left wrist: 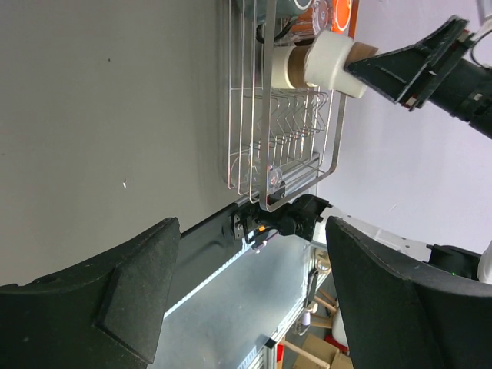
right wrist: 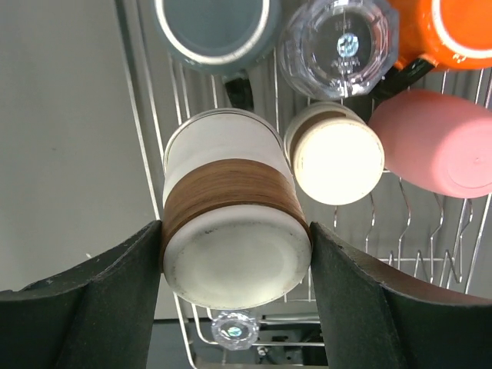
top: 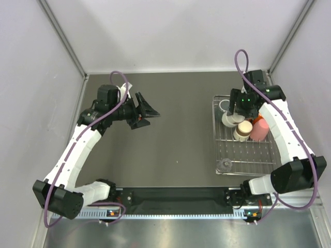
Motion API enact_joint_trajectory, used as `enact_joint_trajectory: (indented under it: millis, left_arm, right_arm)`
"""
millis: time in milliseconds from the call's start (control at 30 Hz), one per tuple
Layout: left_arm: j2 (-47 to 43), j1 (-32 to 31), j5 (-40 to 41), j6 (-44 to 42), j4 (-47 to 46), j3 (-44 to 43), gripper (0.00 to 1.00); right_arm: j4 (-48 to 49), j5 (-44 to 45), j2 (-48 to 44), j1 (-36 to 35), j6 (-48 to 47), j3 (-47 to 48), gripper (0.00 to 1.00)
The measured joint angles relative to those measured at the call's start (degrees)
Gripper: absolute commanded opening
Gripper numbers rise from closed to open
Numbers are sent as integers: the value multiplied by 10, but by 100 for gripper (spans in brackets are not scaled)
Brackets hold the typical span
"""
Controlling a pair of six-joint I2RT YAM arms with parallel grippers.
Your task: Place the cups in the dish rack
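While my right gripper (right wrist: 234,261) clamps the brown-banded cup (right wrist: 227,192) between half-spread fingers, over the dish rack (top: 248,155), I judge placing is the step in hand: lower, then release. My left gripper (top: 146,114) gapes empty.

Light: bright, even, overhead; pale walls near white.
Glare: bright strip along the worktop (top: 176,150) near edge; sheen on the pink cup (right wrist: 442,142).
Shadows: soft, faint.
Focus: jaws fairly sharp in wrist views.

Gripped a cream, brown-banded cup (right wrist: 231,192) in the right gripper (right wrist: 234,254) over the dish rack (right wrist: 415,227), just left of a matching cup (right wrist: 336,157).
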State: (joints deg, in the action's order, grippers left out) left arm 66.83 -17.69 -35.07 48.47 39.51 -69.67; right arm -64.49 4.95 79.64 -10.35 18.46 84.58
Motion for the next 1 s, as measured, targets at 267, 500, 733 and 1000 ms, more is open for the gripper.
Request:
enact_joint_trajectory:
  millis: [267,500,733,1000]
  left_arm:
    - [1,0,-3,0,0,0,81]
    - [1,0,-5,0,0,0,81]
    - [1,0,-9,1,-2,0,81]
    - [1,0,-11,3,-5,0,81]
  right_arm:
    - [2,3,9,-21,-4,-52,0]
    - [16,6,23,-28,-4,-79,0]
    - [48,11,41,-36,-2,-108,0]
    - [77,29,83,-60,8,-111,0]
